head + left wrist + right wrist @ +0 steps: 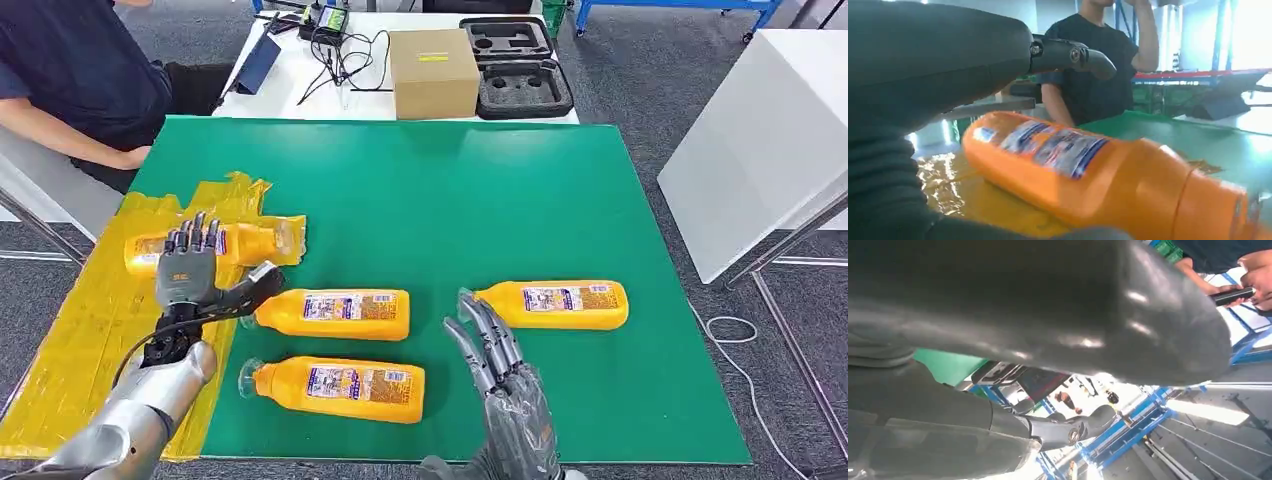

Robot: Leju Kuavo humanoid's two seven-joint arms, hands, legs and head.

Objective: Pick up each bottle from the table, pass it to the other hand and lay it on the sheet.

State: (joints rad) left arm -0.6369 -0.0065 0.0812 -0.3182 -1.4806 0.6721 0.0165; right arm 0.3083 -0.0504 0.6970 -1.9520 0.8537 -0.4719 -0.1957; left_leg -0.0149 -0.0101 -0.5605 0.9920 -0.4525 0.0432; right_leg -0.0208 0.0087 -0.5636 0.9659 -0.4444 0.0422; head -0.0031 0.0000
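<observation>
Left hand (pixel 187 275) hovers with fingers spread and holding nothing over the bottle (pixel 210 245) lying on the yellow sheet (pixel 75 330) at the table's left edge; right hand (pixel 500 375) is released too (smooth, rigid plastic — best taken around the body).

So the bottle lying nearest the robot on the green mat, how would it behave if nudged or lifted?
The nearest bottle lies on its side and looks flattish, so it would probably slide rather than roll. Its glossy orange plastic suggests a rigid but somewhat slippery body for the fingers. How full it is cannot be seen, so its weight is uncertain. The right hand beside it holds nothing.
</observation>
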